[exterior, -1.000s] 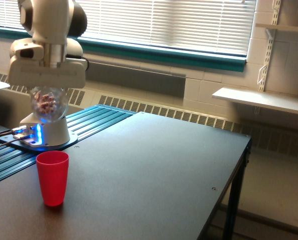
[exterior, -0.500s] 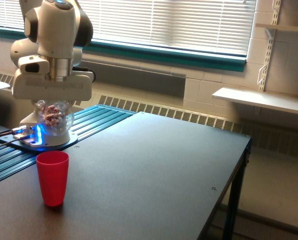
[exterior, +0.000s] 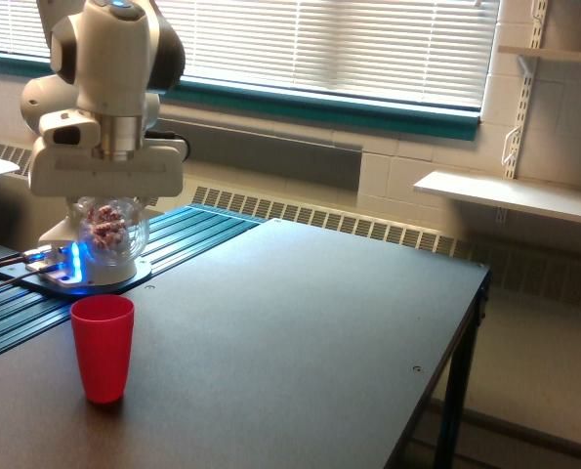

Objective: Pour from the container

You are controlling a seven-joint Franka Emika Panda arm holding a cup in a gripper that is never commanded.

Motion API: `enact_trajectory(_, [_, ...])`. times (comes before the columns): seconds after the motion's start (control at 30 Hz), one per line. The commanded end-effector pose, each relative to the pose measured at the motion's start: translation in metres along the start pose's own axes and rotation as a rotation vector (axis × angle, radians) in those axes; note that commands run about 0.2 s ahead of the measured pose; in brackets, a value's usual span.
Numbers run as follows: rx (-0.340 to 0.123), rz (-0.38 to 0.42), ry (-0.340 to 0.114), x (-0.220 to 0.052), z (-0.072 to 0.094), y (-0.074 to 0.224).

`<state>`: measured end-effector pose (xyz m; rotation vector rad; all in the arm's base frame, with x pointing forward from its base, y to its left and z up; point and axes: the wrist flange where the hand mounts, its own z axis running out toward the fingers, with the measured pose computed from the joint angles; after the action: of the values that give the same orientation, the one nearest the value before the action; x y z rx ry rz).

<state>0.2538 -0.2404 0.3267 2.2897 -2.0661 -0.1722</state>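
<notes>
A clear container with small reddish and white pieces inside hangs under my white gripper, which is shut on it. It hangs upright above the table at the exterior view's left, a little above and behind an empty red cup standing on the dark table. My fingertips are hidden behind the wide hand body.
My arm's white base with blue lights stands on a ribbed teal plate behind the cup. A radiator and a window with blinds run along the back wall. White shelves hang at the exterior view's right. The table's edge falls off at right.
My gripper with the container has shifted slightly to the exterior view's right and lowered a little. The red cup has stayed in place.
</notes>
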Motion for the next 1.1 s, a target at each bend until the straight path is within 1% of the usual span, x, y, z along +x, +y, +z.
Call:
enact_trajectory(0.03, [0.0, 0.021, -0.052, 0.012, 0.004, 0.011])
enact_trajectory(0.13, [-0.005, 0.045, -0.079, 0.018, 0.004, 0.014])
enact_trajectory(0.17, [0.01, 0.054, -0.089, 0.021, 0.002, 0.014])
enact_trajectory(0.23, [0.027, 0.072, -0.097, 0.026, 0.0, 0.014])
enact_trajectory(0.43, [0.029, 0.1, -0.124, 0.034, -0.004, 0.012])
enact_trajectory(0.5, [0.044, 0.115, -0.132, 0.037, -0.006, 0.011])
enact_trajectory(0.6, [0.033, 0.12, -0.141, 0.038, -0.006, 0.007])
enact_trajectory(0.67, [0.041, 0.112, -0.146, 0.039, -0.007, 0.004])
enact_trajectory(0.7, [0.031, 0.112, -0.147, 0.039, -0.006, 0.002])
enact_trajectory(0.77, [0.028, 0.112, -0.155, 0.039, -0.006, 0.001])
enact_trajectory(0.87, [0.031, 0.134, -0.17, 0.042, -0.005, 0.001])
enact_trajectory(0.97, [0.027, 0.149, -0.175, 0.045, -0.004, 0.0])
enact_trajectory(1.1, [0.025, 0.151, -0.181, 0.048, -0.004, -0.002])
